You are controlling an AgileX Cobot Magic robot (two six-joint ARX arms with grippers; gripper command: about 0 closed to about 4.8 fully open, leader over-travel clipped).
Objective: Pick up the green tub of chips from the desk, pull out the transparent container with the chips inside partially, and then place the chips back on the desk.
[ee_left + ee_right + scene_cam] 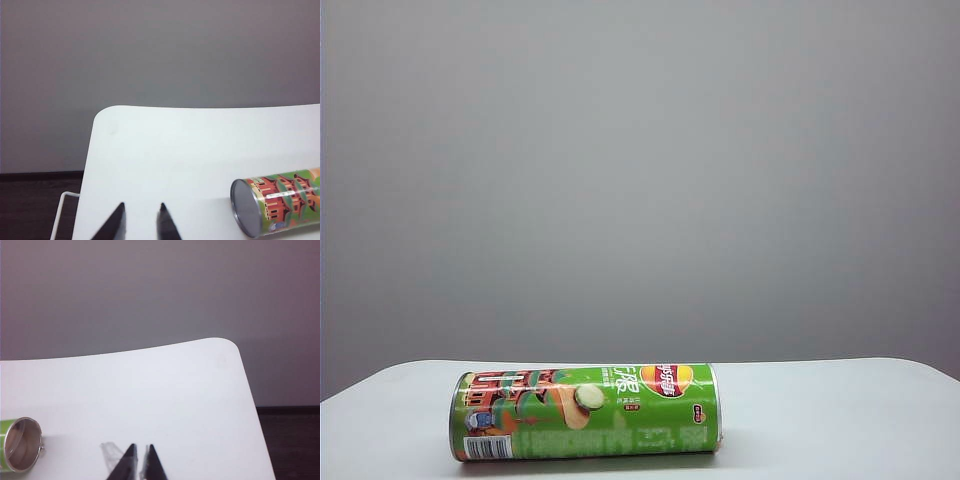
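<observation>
Green tub of chips lying on desk, between left gripper fingers slightly parted, right gripper fingers nearly closed.

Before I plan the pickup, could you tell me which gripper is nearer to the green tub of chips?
Neither clearly. The left gripper is beside the closed end of the green tub of chips; the right gripper is beside its open end, both apart from it.
</observation>
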